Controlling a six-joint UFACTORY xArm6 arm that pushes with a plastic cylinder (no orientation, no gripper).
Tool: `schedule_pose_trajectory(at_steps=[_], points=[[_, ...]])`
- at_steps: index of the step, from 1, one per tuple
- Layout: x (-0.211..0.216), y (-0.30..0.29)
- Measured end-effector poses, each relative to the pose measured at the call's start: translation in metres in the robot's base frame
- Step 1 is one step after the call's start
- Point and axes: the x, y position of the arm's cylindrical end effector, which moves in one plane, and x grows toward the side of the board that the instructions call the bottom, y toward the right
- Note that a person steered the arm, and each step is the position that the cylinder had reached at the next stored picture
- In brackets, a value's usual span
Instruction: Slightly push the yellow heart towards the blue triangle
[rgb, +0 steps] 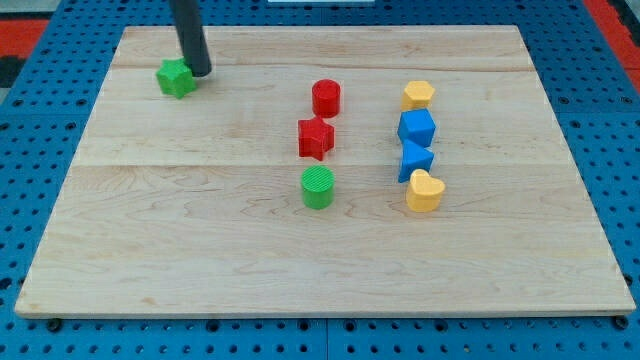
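Note:
The yellow heart lies right of centre on the wooden board, touching the lower edge of the blue triangle. My tip is far away at the view's top left, touching the right side of a green star. The rod rises from there out of the view's top.
A blue cube sits just above the blue triangle, with a yellow hexagon above it. A red cylinder, a red star and a green cylinder form a column at centre. The board's edge borders a blue pegboard.

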Motion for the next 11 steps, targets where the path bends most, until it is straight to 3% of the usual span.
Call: schedule_pose_trajectory(at_steps=[2,4,5,7,9,11], points=[[0.062,0.042],[0.161,0.048],[0.195,0.081],[0.226,0.174],[0.23,0.255],[0.218,0.255]])
